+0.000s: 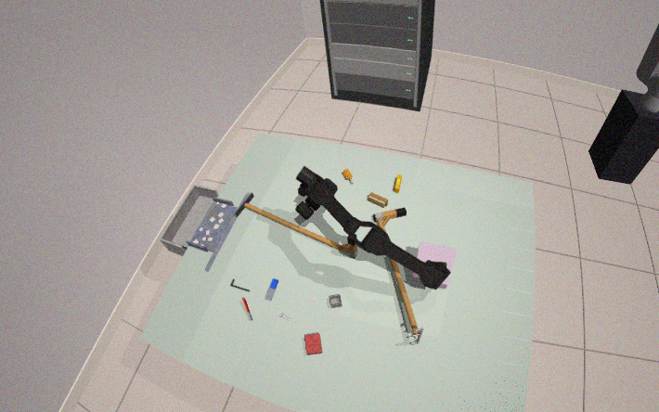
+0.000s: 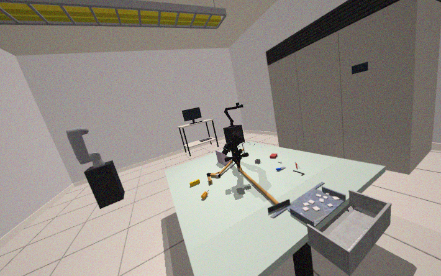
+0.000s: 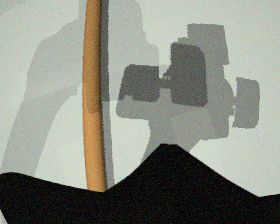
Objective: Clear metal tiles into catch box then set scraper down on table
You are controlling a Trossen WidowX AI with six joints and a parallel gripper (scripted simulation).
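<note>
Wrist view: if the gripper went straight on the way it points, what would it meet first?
Most likely the bare table top, about where its own shadow falls. The shut gripper holds nothing and points down, just right of the scraper's handle. Depth is unclear, so it might graze the handle.

The room is enclosed by plain grey walls, and the floor is laid with large beige tiles divided by thin dark joints. A long ceiling light with yellow panels in a grey frame is mounted overhead. The pale green table is taken as the landmark. Beyond its far end, a small white desk is set against the wall, and a dark monitor is carried on it. To the table's right in the exterior view, a tall grey cabinet wall topped by a black band is seen. A dark server rack is shown beside the table in the top view.
</note>
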